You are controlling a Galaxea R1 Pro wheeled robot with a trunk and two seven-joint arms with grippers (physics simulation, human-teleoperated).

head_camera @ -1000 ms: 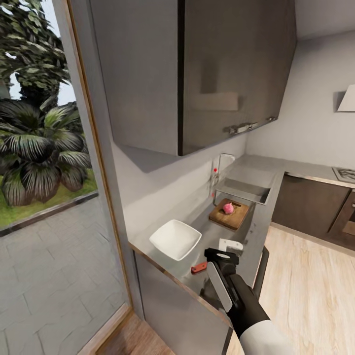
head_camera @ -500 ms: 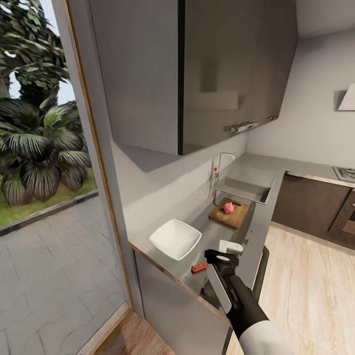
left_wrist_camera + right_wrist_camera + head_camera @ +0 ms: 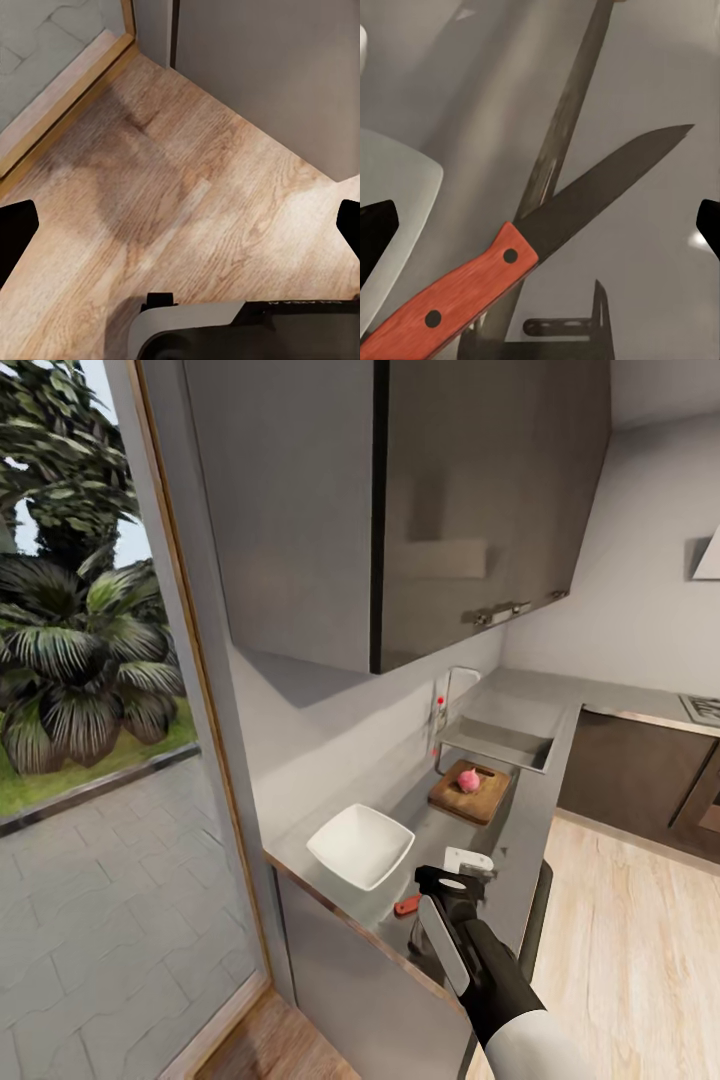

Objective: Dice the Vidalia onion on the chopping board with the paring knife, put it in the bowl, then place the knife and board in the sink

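Right hand (image 3: 452,877) hovers spread over the knife (image 3: 540,247), which lies flat on the tabletop (image 3: 440,830) beside the bowl (image 3: 360,845). Onion (image 3: 468,780) sits on board (image 3: 470,793) near sink (image 3: 495,743). Left hand (image 3: 180,225) spread above floor (image 3: 187,195).

One Vidalia onion (image 3: 468,780), one chopping board (image 3: 470,793), one white bowl (image 3: 360,846), one paring knife (image 3: 521,259), one sink (image 3: 497,743), one faucet (image 3: 447,695), two wall cabinets (image 3: 400,500).

Right gripper (image 3: 452,880) points down, jaws apparently apart; left gripper (image 3: 180,225) spread.
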